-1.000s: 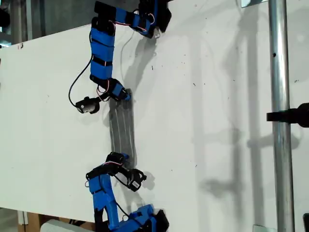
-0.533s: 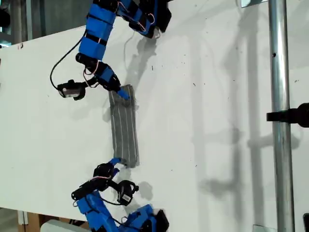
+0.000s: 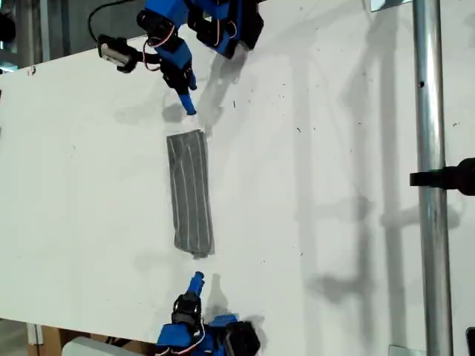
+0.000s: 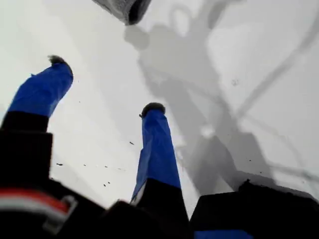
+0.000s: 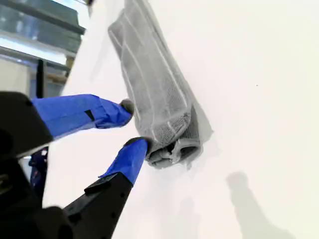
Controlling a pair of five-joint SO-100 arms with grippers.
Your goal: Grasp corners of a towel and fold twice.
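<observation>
1. The dark-grey soft towel with thin pale stripes [image 3: 191, 193] lies folded into a long narrow strip on the white flat table [image 3: 319, 185]. It is a little left of the middle of the exterior view, and it runs from top to bottom.
2. No fingers touch the towel. Both ends of it lie free on the table.
3. My first gripper [image 3: 196, 280] is at the lower edge of the exterior view, just below the lower end of the strip and apart from it. In the first wrist view its two blue fingers [image 4: 152, 114] stand wide apart with only bare table between them. The rounded end of the towel [image 4: 122, 7] is seen further ahead.
4. My second gripper [image 3: 189, 106] is at the upper left of the exterior view, just above the upper end of the strip. In the second wrist view its fingers [image 5: 132, 152] are a little apart and hold nothing. They are just beside the thick, layered end of the towel [image 5: 154, 84].
5. A shiny metal pole [image 3: 429, 148] stands upright at the right side of the exterior view.
</observation>
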